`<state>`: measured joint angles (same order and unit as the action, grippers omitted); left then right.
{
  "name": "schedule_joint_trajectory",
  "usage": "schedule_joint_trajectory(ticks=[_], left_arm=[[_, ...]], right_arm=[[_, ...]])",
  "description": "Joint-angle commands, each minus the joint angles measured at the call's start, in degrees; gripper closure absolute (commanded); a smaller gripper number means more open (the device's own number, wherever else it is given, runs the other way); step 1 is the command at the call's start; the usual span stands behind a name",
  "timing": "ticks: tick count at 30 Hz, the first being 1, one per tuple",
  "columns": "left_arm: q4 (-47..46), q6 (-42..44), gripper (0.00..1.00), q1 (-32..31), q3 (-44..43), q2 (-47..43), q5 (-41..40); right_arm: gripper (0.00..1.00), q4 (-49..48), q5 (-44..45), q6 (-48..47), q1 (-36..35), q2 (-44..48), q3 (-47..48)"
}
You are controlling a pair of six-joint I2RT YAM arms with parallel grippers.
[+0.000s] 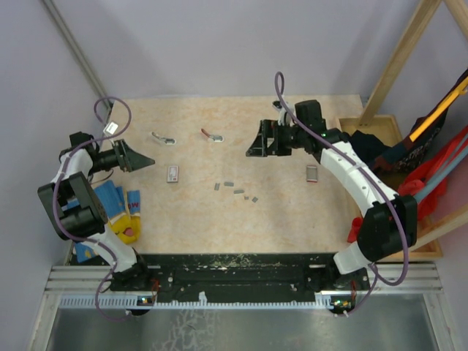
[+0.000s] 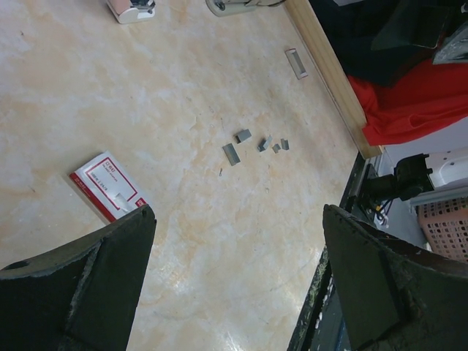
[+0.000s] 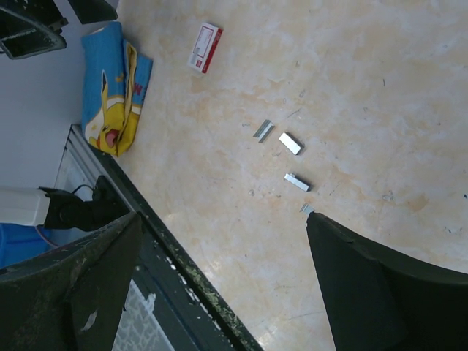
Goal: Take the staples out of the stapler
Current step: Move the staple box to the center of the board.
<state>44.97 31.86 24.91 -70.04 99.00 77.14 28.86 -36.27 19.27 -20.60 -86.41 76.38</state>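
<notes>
Evidently unloaded: tiny grey metal staple strips (image 1: 229, 183) lie loose; left gripper (image 1: 142, 156) and right gripper (image 1: 253, 140) gape empty; I'd retract next

No words or numbers can be read anywhere. The red-and-white box (image 2: 108, 187), at about 9 o'clock in the left wrist view, has red print on top, but it is too small and blurry to read.
</notes>
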Motion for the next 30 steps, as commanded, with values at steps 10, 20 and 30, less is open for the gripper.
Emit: schedule_joint_trajectory(ticks=[10,20,30], left_arm=[[0.2,3.5,0.0,0.4,0.8,-5.9,1.0],[-2.5,3.4,0.0,0.5,3.4,-10.2,-2.5],[-6.4,1.6,0.0,0.4,6.1,-13.9,-4.9]], right_arm=[[0.05,0.4,-9.7,-10.3,6.5,0.0,-1.7],[0.05,1.6,1.7,-17.6,12.9,0.8,-4.0],[0.04,-1.2,16.9,-24.0,12.9,8.8,-11.0]])
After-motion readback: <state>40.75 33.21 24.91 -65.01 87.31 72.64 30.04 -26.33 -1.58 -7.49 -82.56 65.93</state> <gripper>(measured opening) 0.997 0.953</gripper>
